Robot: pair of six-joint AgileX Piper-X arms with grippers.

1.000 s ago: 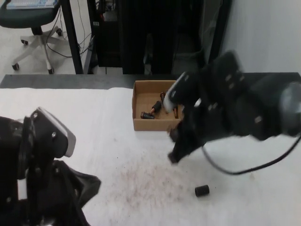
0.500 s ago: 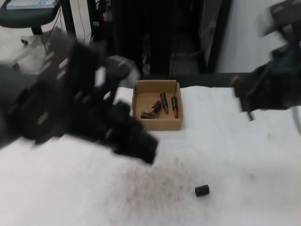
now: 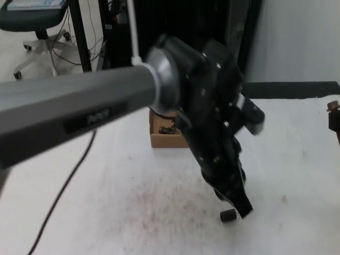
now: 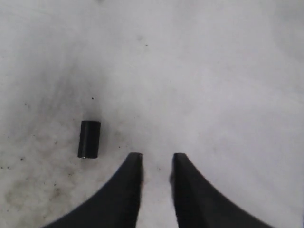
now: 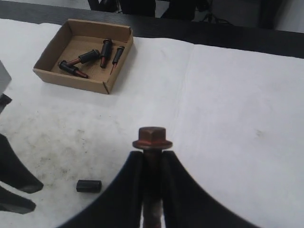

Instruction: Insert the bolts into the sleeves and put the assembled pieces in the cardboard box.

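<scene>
The small black cylindrical sleeve (image 4: 89, 138) lies on its side on the white cloth-covered counter (image 5: 237, 118). It sits well out from the open brown cardboard box (image 5: 71, 80), on the side nearer the arms, where the cloth is speckled with dark stains. The left fingers (image 4: 124, 190) hang low just beside it, slightly spread with nothing between them. Farther from the box, off to its right, the right fingers (image 5: 122, 190) pinch the shank of a copper-coloured hex-flange bolt (image 5: 152, 137), its head clear of the fingertips. Inside the box lie several assembled pieces (image 5: 90, 57), black sleeves on reddish bolts. The print on the left arm's grey tube (image 3: 79, 106) is too blurred to read.
</scene>
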